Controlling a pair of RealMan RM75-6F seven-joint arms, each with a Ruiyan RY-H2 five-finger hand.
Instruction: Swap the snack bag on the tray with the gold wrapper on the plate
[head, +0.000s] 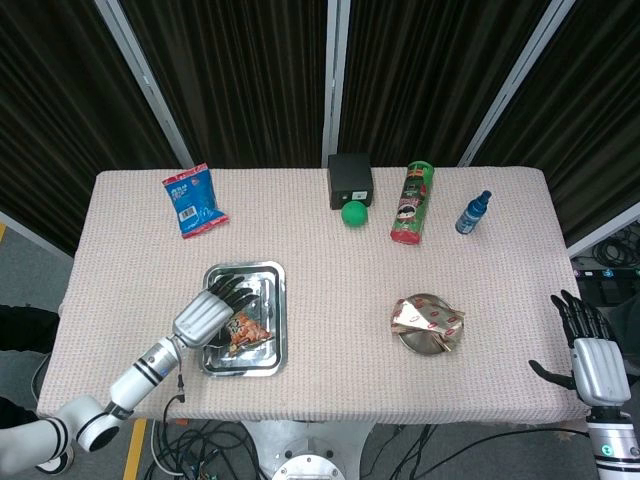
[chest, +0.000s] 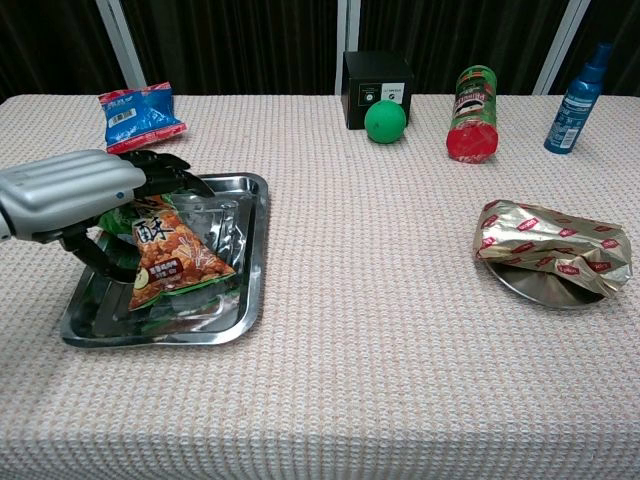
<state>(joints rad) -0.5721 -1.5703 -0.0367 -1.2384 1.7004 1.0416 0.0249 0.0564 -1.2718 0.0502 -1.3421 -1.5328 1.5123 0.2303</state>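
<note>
The orange and green snack bag (head: 243, 333) (chest: 175, 262) lies tilted in the steel tray (head: 279, 320) (chest: 250, 290) at the front left. My left hand (head: 208, 312) (chest: 70, 190) covers the bag's top end, fingers spread over it and the thumb curled round its left edge. Across the table, the gold wrapper (head: 428, 318) (chest: 555, 245) rests on the small metal plate (head: 425, 343) (chest: 545, 290) at the right. My right hand (head: 590, 350) hangs open beyond the table's front right corner, shown only in the head view.
Along the back stand a blue snack bag (head: 193, 200) (chest: 138, 115), a black box (head: 350, 180) (chest: 377, 75) with a green ball (head: 354, 214) (chest: 385, 121) before it, a lying green chip can (head: 412, 203) (chest: 473, 127) and a blue bottle (head: 473, 213) (chest: 580, 97).
</note>
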